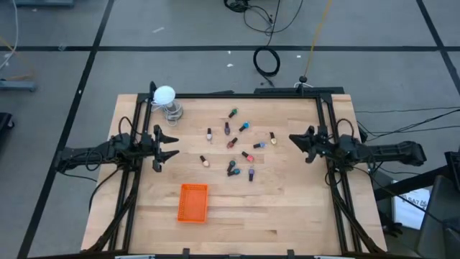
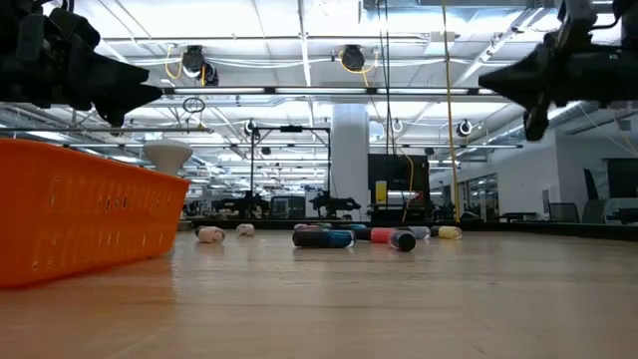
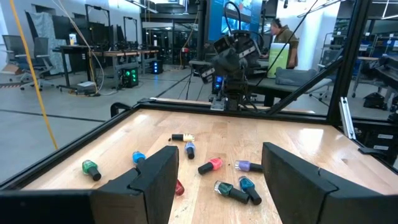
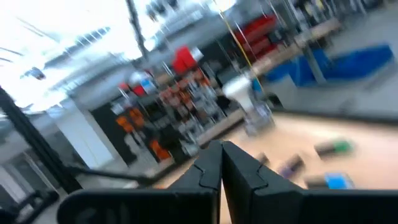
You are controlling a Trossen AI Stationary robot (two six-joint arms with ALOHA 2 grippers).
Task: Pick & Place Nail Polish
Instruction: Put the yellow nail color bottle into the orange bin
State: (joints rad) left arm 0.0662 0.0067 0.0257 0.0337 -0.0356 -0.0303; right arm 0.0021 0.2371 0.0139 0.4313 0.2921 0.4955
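From above, a pale wooden worktop carries about a dozen small nail polish bottles scattered across its middle, lying on their sides, none yet picked up. An orange tray with mesh-like plastic walls sits nearer the front, well apart from the bottles, and a white ball on a clear stand stands near the back left corner. The left gripper hovers at the left edge with its jaws apart; the right gripper moves at the right edge. The task appears to be at its start: the next move calls for reaching in over one bottle and closing on its narrow round body. From worktop height, the bottles form a low row of smooth, glossy cylinders beyond the tray's ribbed wall. The left wrist camera looks between part-open dark fingers at teal, red, purple and blue bottles on the wood grain. The right wrist camera is blurred, but its jaws seem pressed together, with bottles beyond.
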